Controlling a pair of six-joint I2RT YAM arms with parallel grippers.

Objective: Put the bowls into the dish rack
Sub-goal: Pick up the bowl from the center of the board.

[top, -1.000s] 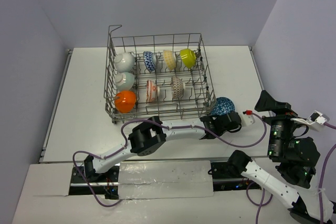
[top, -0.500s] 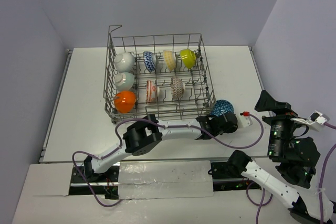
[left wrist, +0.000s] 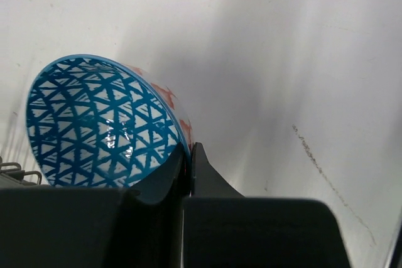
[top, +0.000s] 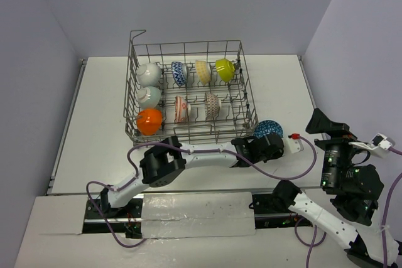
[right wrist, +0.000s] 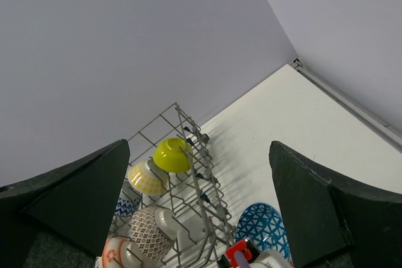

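My left gripper (top: 266,139) is shut on the rim of a blue-and-white patterned bowl (top: 267,128), held tilted just right of the dish rack's (top: 242,54) near right corner. In the left wrist view the bowl (left wrist: 100,123) shows its blue triangle pattern and red-marked outside, with my fingertips (left wrist: 200,158) pinching its rim. The grey wire rack holds several bowls on edge: lime (top: 224,69), pale yellow (top: 202,70), dark-blue patterned (top: 179,73), two white (top: 149,74), orange (top: 149,121), red-white (top: 182,108) and grey patterned (top: 212,105). My right gripper (right wrist: 201,218) is open and empty, raised at the right.
The rack's raised corner loop (top: 137,32) stands at its far left. Purple cables (top: 295,171) trail across the near table by the arm bases. Walls close in the table on the left, back and right.
My left gripper has risen slightly with the blue patterned bowl, keeping it just right of the rack's near right corner. The right arm has not moved.
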